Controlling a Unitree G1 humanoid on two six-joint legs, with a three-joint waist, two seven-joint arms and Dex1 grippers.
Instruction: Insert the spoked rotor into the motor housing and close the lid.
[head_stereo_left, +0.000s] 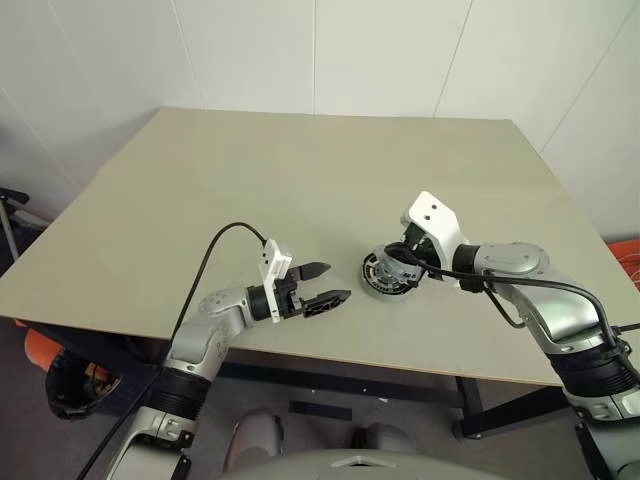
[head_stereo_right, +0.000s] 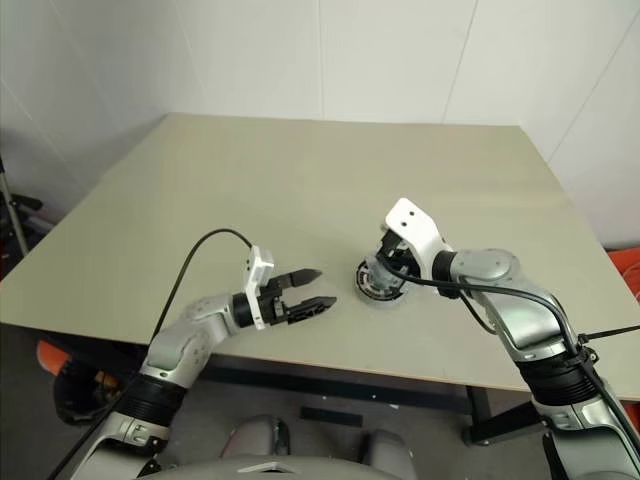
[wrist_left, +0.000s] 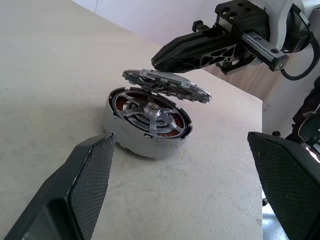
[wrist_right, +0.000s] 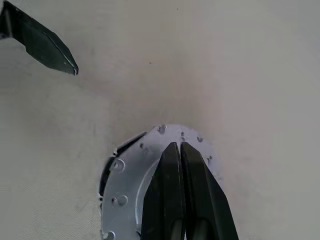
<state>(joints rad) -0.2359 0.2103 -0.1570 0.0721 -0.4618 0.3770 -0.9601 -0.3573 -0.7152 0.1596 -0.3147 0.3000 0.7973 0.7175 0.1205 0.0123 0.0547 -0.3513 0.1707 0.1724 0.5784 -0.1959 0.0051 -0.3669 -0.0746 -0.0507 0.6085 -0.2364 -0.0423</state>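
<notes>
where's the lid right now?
The lid hangs half-open over the motor housing, under the shut right gripper, on the table right of the left gripper.

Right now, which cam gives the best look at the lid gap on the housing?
Left wrist view: side-on, it shows the lid half raised over the motor housing, with the spoked rotor seated inside and the shut right gripper just above. Right wrist view shows the lid top-down, gap hidden. Head views show it small, part-hidden by the gripper.

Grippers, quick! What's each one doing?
Left gripper: open, empty.
Right gripper: shut, holding nothing, fingers above the half-closed lid.
</notes>
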